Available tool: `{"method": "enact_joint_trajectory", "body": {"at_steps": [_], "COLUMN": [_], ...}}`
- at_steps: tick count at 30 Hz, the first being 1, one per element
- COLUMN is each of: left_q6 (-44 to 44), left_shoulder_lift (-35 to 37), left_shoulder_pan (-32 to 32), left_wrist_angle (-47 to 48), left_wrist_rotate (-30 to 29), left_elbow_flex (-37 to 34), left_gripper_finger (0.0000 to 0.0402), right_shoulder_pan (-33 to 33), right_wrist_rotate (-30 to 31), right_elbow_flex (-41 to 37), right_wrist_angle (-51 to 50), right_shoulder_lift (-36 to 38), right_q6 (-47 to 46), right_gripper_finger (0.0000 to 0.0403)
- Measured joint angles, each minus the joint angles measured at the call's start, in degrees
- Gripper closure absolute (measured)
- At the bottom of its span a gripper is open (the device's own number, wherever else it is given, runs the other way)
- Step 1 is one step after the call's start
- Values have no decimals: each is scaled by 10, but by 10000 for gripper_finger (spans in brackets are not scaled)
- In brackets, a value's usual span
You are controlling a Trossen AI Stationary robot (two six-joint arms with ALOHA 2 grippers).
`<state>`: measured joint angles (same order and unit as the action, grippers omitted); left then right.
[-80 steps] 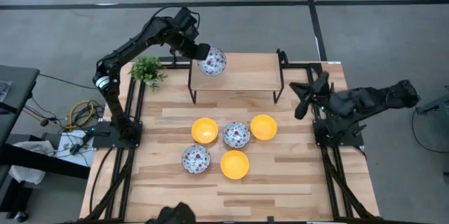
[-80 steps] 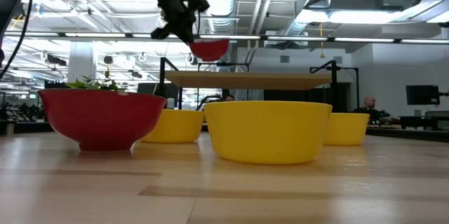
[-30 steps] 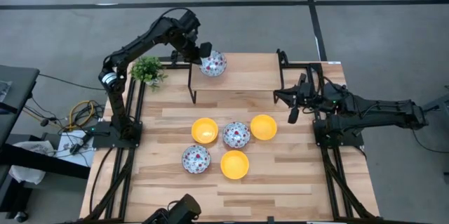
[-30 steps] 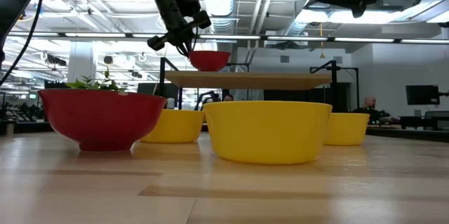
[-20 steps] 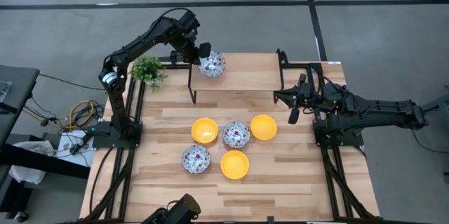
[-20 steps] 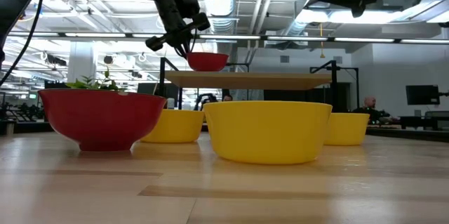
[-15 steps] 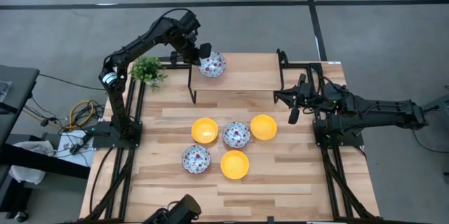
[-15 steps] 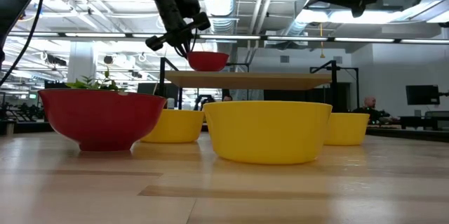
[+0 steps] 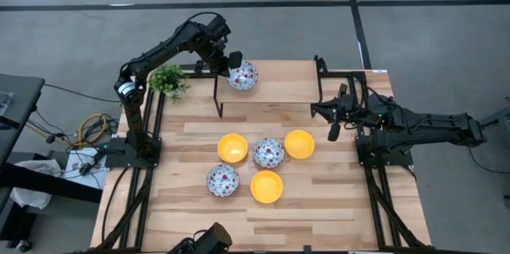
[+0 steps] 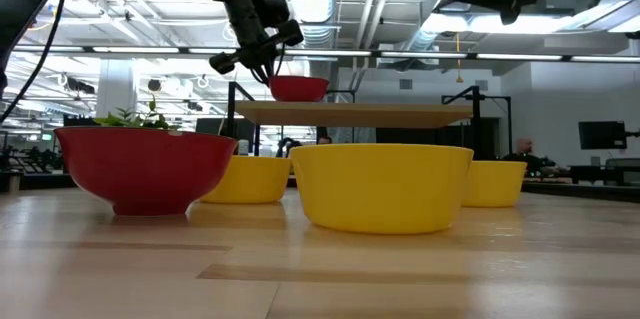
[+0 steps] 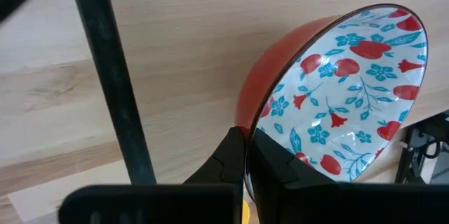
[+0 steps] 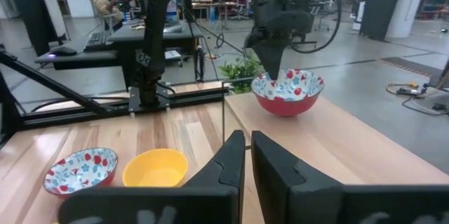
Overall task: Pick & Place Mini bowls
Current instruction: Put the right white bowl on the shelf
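A patterned mini bowl point(image 9: 242, 75), red outside and white with red-and-blue flowers inside point(image 11: 337, 90), is at the left end of the raised wooden shelf point(image 9: 275, 88). My left gripper point(image 9: 232, 62) is shut on it from above. Three yellow bowls point(image 9: 232, 147) point(image 9: 299, 143) point(image 9: 266, 186) and two patterned bowls point(image 9: 268, 153) point(image 9: 222, 180) stand on their bases on the table. My right gripper point(image 9: 333, 130) hangs shut over the table's right side, holding nothing. My left gripper point(image 11: 245, 140) pinches the patterned bowl's rim point(image 11: 242, 120) on its left side, one finger inside the bowl and one outside. The fingers come from above, pointing down. The bowl point(image 12: 287, 92) stands nearly upright with its base on the shelf top.
A small green potted plant point(image 9: 167, 79) stands at the table's far left corner. The shelf's black legs point(image 9: 217, 99) stand behind the bowls. Black frame rails run along both table sides. The shelf's middle and right part is bare.
The left gripper has brought the patterned bowl down from above the shelf onto its top and levelled it; over the last second it has hardly moved. The right arm has unfolded, with its gripper now toward the table's right side.
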<state>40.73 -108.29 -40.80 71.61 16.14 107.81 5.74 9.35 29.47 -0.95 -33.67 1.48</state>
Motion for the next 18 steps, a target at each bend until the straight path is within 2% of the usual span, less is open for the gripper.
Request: {"method": "enact_joint_trajectory", "body": {"at_steps": [18], "left_q6": [-14], "left_shoulder_lift": [-3], "left_shoulder_pan": [3], "left_wrist_angle": [-1], "left_wrist_rotate": [0], "left_elbow_flex": [1], "left_gripper_finger": [376], "right_shoulder_pan": [0], "right_wrist_rotate": [-6], "right_elbow_flex": [0], "right_wrist_angle": [0], "right_shoulder_lift": [0], "right_q6": [0], "right_gripper_finger": [386]}}
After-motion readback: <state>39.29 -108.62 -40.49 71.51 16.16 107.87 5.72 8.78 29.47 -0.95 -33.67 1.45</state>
